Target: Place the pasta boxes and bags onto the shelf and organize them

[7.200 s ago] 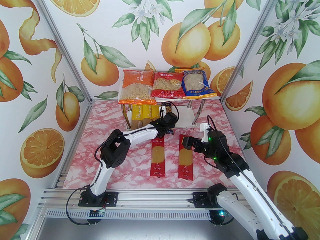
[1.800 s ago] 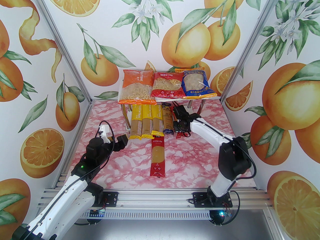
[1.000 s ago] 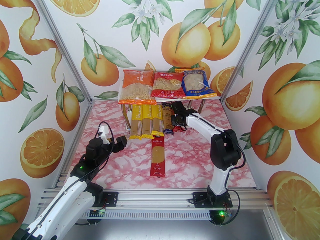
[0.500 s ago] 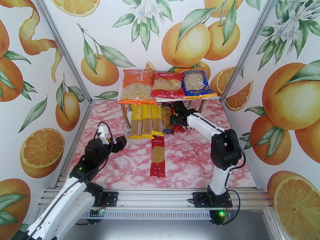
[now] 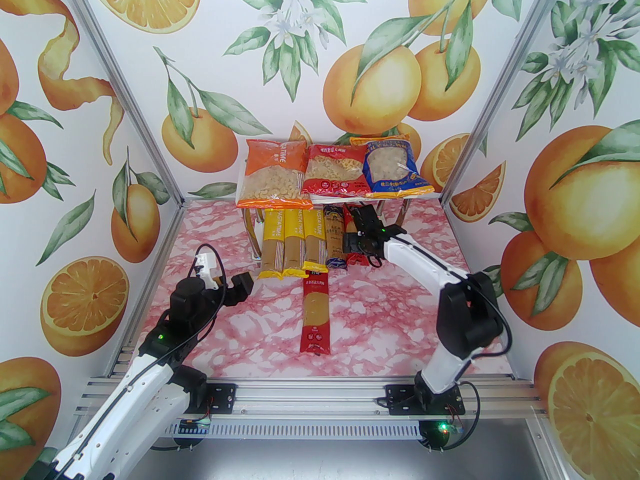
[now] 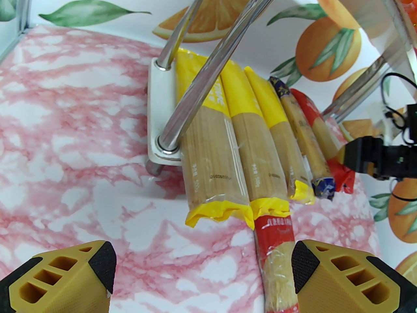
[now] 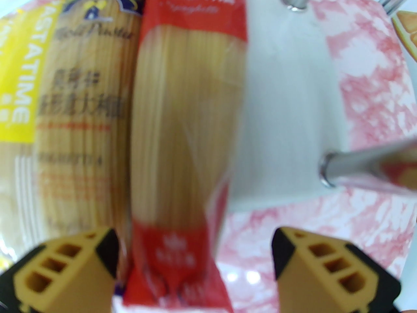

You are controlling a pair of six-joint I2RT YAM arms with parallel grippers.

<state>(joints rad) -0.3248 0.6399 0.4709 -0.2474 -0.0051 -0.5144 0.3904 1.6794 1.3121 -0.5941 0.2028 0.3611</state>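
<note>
The shelf [image 5: 425, 195] stands at the back of the pink marbled surface [image 5: 380, 328]. Its top board carries three bags side by side: the orange bag [image 5: 272, 173] on the shelf's left, the red bag [image 5: 332, 170] in the middle and the blue bag [image 5: 392, 168] on its right.

On the shelf's lower board [image 6: 161, 109] five narrow packs lie lengthwise, touching one another, with their near ends sticking out past the front edge. From the shelf's left they are three yellow packs [image 5: 295, 243], a dark blue pack [image 5: 334, 238] and a red pack [image 7: 185, 109]. The board to the right of the red pack is bare white [image 7: 286, 109].

The right pincer [image 7: 195, 243] reaches in under the top board with its jaws wide apart. It straddles the near end of the red pack without pinching it.

A second red pack [image 5: 315, 313] lies on the surface in front of the shelf, its far end meeting the near ends of the yellow packs.

The left pincer [image 6: 203, 262] hovers in front of the shelf's left front leg. Its jaws are spread and hold nothing.
</note>
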